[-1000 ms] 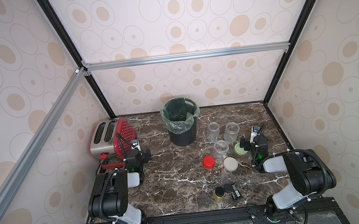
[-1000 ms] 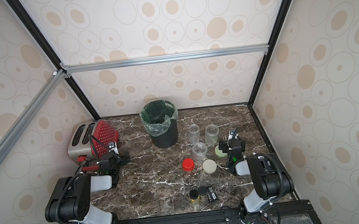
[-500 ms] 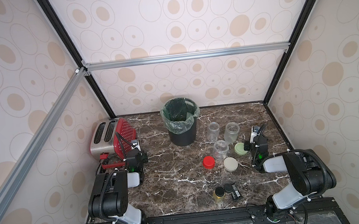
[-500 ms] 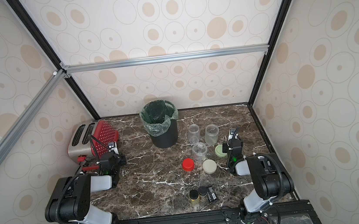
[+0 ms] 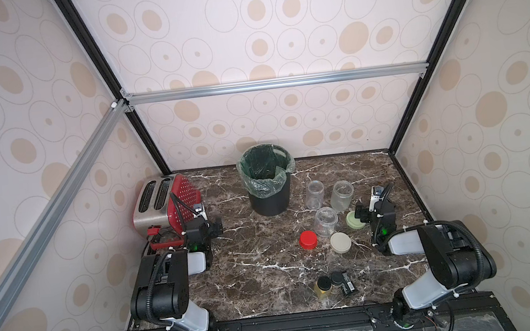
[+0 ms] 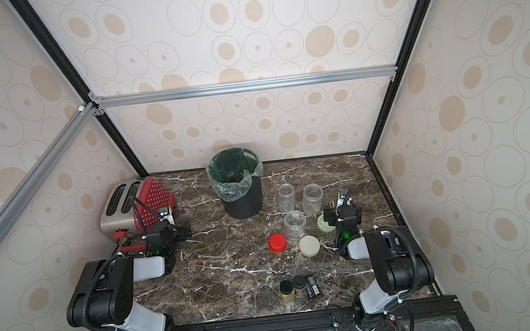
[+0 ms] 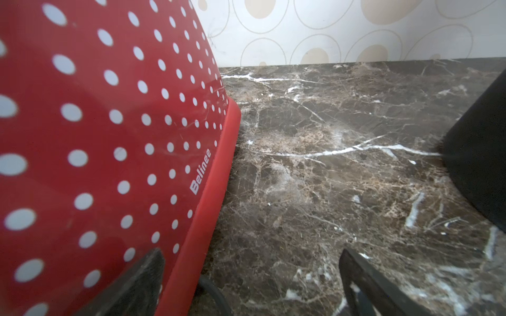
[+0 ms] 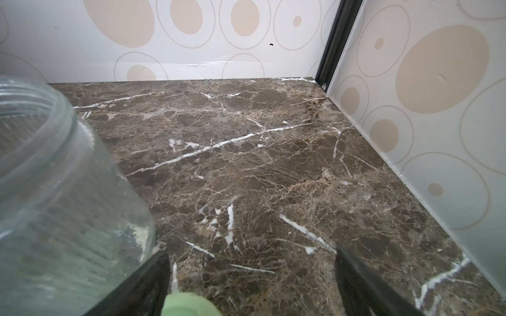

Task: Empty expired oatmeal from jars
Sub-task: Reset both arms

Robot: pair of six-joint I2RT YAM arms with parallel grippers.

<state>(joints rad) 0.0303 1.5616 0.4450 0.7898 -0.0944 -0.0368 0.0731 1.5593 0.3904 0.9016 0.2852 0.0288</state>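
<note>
Entry, front edge of the bench to the back.

Front: two small dark-capped bottles [image 5: 329,283] stand together on the marble countertop [image 5: 261,274], not part of this job.

Middle: the red lid [image 5: 308,239], beige lid [image 5: 340,242] and green lid [image 5: 354,220] lie loose on the stone. The three jars [image 5: 326,222] stand upright and uncapped just behind them, and look clear to the bottom in both top views.

Oatmeal [image 8: 140,238]: only a pale dusty film low on the wall of the jar nearest the right wrist camera. No loose heap is visible anywhere.

Left gripper [image 7: 250,276]: jaws wide apart, low over bare stone, holding nothing, beside the red toaster [image 5: 160,201].

Right gripper [image 8: 252,273]: jaws wide apart, holding nothing. One finger sits close beside that jar's base and the green lid lies just under the jaws. I cannot tell whether either is touched.

Back: the black bin [image 5: 271,202] with its green liner. The interior is too dark to confirm what lies inside.

Judgement: the emptying step looks finished and both arms appear parked. If anything follows, it calls for recapping: close on a lid flat and centre it over a jar mouth.
</note>
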